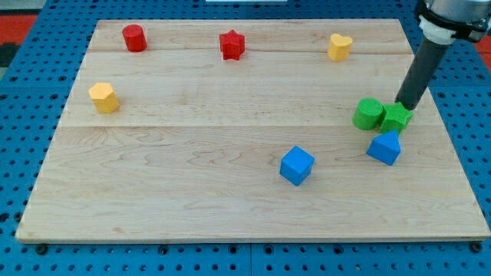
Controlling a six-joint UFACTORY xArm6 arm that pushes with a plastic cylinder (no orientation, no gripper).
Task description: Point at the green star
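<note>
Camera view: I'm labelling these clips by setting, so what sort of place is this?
Probably a robotics lab bench: a wooden board lies on a blue perforated table, small blocks like the green star are scattered on it, and my tip rests right at that star.

The light is bright and even. The wooden board [230,153] looks sharp and clear. Small soft shadows sit under the blocks.

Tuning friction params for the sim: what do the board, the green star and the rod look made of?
Board: pale wood, visible grain and plank seams, matte.
Green star: solid uniform colour with a soft sheen, probably painted wood or plastic; can't tell which.
Rod: dark, smooth, matte, likely plastic or coated metal. My tip sits at the star's top edge, seemingly touching.
</note>
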